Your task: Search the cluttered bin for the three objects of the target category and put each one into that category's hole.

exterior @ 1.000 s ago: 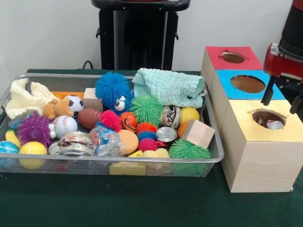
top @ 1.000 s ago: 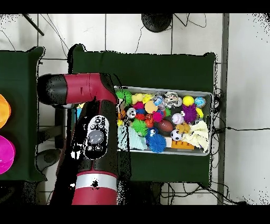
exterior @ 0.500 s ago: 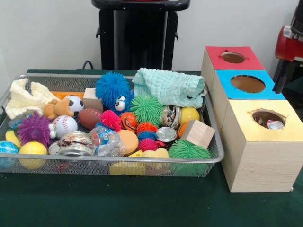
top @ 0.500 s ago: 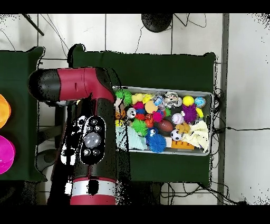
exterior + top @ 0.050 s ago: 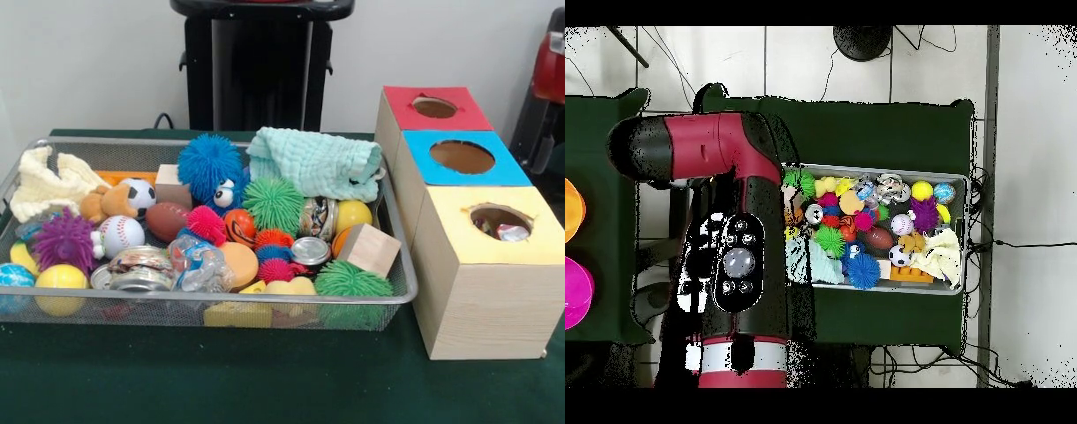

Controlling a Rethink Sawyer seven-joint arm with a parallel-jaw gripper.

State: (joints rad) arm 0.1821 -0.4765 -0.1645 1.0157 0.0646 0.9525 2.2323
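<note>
We logged 1 wire mesh bin (image 5: 399, 265) on the green desk (image 5: 265, 380), packed w/ toys.

Items in bin, placed rel. to the blue spiky ball (image 5: 209, 165):
- pale green cloth (image 5: 316, 162), just beside it, toward the boxes
- green spiky ball (image 5: 273, 203), touching or nearly so, nearer the camera
- wood block (image 5: 371, 249), well apart, at the bin's box-side end
- 2nd green spiky ball (image 5: 352, 279), by that block, against the front rim
- small metal tin (image 5: 310, 250), between the green spiky ball & the block
- baseball (image 5: 121, 233), soccer ball (image 5: 139, 193) & brown football (image 5: 165, 219), on the side away from the boxes
- purple spiky ball (image 5: 64, 239) & cream cloth (image 5: 48, 184), well apart, at the bin's far end

Beside bin: 3 wooden boxes in a row, each w/ a round hole on top: red-top box (image 5: 433, 108), blue-top box (image 5: 463, 157), yellow-top box (image 5: 494, 265). Something lay inside the yellow one's hole; we couldn't id it.

Arm (image 5: 735, 270): red & black, over the boxes in overhead view, hiding them. Only a red & black part showed at the front view's edge past the boxes. Claw: not seen in either view; we couldn't tell its state.
</note>
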